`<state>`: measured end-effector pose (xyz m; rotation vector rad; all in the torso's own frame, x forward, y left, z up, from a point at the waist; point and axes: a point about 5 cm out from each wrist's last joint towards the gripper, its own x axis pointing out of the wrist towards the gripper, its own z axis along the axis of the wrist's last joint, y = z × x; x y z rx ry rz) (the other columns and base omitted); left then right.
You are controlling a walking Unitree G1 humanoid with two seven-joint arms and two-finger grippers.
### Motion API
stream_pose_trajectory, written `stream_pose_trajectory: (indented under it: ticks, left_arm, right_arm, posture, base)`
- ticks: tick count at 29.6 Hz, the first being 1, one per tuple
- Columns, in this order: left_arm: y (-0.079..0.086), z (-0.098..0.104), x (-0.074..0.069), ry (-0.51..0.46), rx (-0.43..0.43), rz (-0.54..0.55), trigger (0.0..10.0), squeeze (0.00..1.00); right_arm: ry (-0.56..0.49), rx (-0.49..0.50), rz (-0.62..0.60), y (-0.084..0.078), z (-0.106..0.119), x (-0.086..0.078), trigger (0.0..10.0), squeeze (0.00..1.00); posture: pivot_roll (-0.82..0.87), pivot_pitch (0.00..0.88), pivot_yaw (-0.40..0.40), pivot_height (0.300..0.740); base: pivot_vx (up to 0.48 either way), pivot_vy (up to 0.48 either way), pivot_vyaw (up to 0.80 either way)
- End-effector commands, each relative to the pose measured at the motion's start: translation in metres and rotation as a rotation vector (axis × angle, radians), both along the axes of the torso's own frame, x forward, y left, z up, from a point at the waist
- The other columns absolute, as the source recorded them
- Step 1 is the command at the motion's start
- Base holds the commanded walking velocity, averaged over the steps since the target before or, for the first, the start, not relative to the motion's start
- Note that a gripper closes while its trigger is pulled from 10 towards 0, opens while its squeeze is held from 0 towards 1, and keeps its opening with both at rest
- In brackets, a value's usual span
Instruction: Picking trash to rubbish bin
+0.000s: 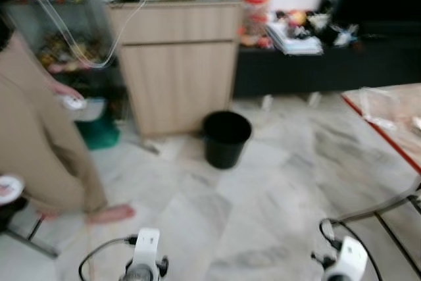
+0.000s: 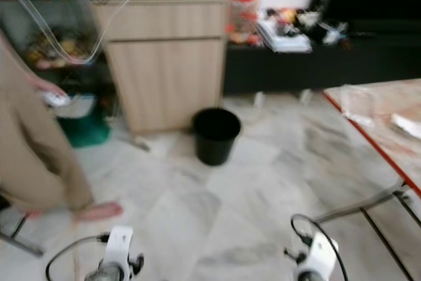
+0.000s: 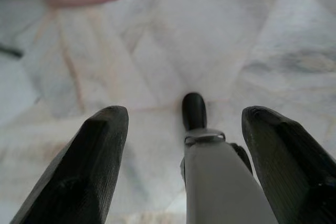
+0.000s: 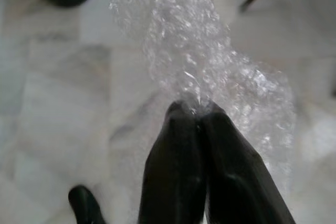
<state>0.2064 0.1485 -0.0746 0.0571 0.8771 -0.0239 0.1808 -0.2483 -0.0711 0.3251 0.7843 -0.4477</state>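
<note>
Head views are blurred. A black rubbish bin (image 1: 226,137) stands upright on the pale marble floor (image 1: 263,208), just in front of a light wooden cabinet (image 1: 176,70). The bin's inside is too dark to make out.

Right gripper (image 4: 199,109): fingers clenched together on a sheet of clear bubble wrap (image 4: 199,61). The wrap fans out past the fingertips over the floor; its lower edge is hidden behind the fingers. A dark round shape at the corner of the right wrist view may be the bin, cut off by the frame.

Left gripper (image 3: 184,116): released, fingers spread wide with nothing between them, hanging above the floor. A grey limb with a black tip, part of the robot, shows between the fingers.

In the head views both arms are cut off at the bottom edge, wrists only.

At the robot's left stands a person in beige clothing (image 1: 33,136), barefoot (image 1: 112,213), largely cut off by the frame. At the right, a counter (image 1: 395,120) with a red edge carries pale items too blurred to identify.
</note>
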Motion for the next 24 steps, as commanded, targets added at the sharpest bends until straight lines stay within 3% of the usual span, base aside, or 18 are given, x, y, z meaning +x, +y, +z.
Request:
stream_pose_trajectory:
  ticks: [1, 11, 24]
  left_arm:
    - [-0.0048, 0.0003, 0.0007, -0.002, -0.01, -0.002, 10.0, 0.0]
    - [-0.0037, 0.0019, 0.0035, -0.014, -0.012, 0.012, 10.0, 0.0]
    - [-0.0022, 0.0017, 0.0031, -0.013, -0.008, 0.019, 10.0, 0.0]
  right_arm:
    - [0.008, -0.014, -0.006, -0.0044, 0.0004, -0.0019, 10.0, 0.0]
    - [-0.01, -0.013, -0.004, -0.0046, 0.0021, 0.001, 10.0, 0.0]
    - [-0.011, -0.016, 0.002, -0.0045, 0.0027, 0.0023, 10.0, 0.0]
  posture:
    - [-0.14, 0.018, -0.041, 0.74]
    - [-0.14, 0.018, -0.044, 0.74]
    - [-0.14, 0.02, -0.047, 0.74]
  base:
    - [0.0, 0.0, 0.0]
    - [0.0, 0.0, 0.0]
    - [0.291, 0.0, 0.0]
